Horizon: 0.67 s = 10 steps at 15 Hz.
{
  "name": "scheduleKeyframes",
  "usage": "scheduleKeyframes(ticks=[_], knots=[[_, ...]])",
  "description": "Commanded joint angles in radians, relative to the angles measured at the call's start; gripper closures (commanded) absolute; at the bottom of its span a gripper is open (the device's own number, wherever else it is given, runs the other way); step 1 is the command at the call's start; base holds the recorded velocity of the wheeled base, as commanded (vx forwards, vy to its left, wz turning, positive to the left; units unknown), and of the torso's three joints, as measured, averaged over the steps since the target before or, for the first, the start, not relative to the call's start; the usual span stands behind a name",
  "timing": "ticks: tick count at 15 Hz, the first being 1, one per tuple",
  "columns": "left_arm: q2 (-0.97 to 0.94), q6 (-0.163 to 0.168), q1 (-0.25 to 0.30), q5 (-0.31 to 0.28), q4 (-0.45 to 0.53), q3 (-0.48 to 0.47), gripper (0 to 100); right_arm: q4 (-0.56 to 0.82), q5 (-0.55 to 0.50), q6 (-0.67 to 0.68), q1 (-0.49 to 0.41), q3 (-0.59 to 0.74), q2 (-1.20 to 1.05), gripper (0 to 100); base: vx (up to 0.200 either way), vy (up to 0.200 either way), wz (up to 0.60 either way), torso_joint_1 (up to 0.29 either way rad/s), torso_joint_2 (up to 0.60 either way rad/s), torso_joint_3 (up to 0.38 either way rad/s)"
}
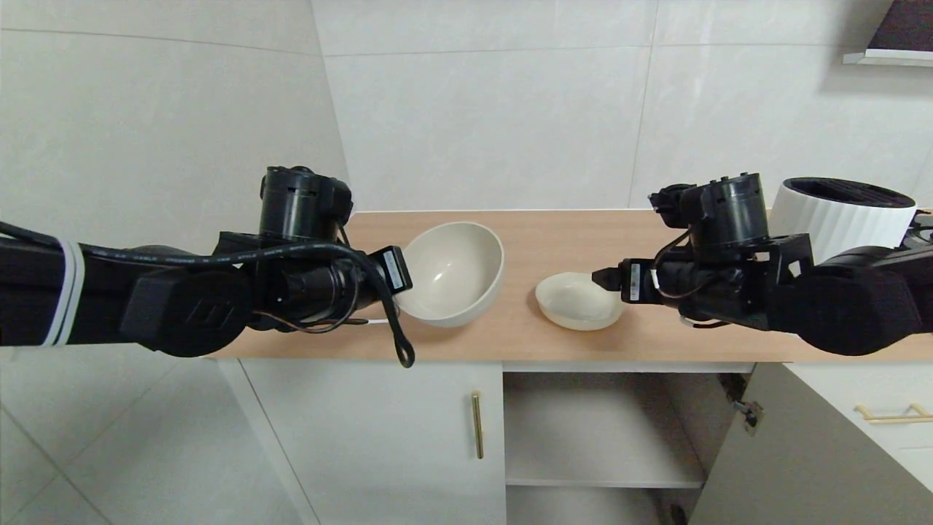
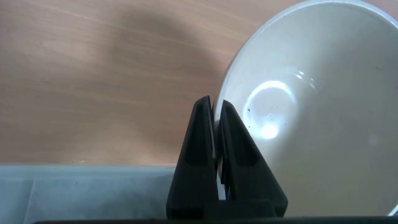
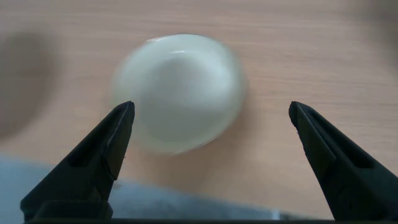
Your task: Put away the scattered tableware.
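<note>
A large cream bowl (image 1: 455,271) is tilted up off the wooden counter (image 1: 510,332), its rim pinched by my left gripper (image 1: 397,271), which is shut on it. In the left wrist view the two black fingers (image 2: 202,134) clamp the rim of the large bowl (image 2: 311,118). A small shallow white bowl (image 1: 578,300) rests on the counter to the right. My right gripper (image 1: 606,278) hovers at its right edge, open. In the right wrist view the gripper (image 3: 211,121) has its fingers spread wide on both sides of the small bowl (image 3: 180,90), above it.
A white ribbed container (image 1: 838,211) with a dark slotted top stands at the counter's far right. Below the counter, a cabinet stands open with a shelf (image 1: 598,437) inside and its door (image 1: 794,452) swung out to the right. A closed door (image 1: 379,437) with a gold handle is to the left.
</note>
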Motion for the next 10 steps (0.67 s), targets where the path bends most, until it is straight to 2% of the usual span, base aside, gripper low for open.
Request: scheduleKeyframes(ticks=[1,3,10], knots=[[-0.02,-0.001,0.0,0.0,-0.001,0.004,100,0.0,-0.031,0.0,-0.026,-0.038,0.095,0,0.0,0.0,0.0,0.0,0.0,0.0],[-0.025,-0.001,0.0,-0.003,-0.001,0.004,100,-0.001,-0.048,0.0,-0.065,-0.082,0.172,0,0.0,0.0,0.0,0.0,0.0,0.0],[-0.025,-0.001,0.0,-0.003,-0.001,0.004,100,-0.009,-0.046,0.003,-0.069,-0.093,0.206,0,0.0,0.0,0.0,0.0,0.0,0.0]])
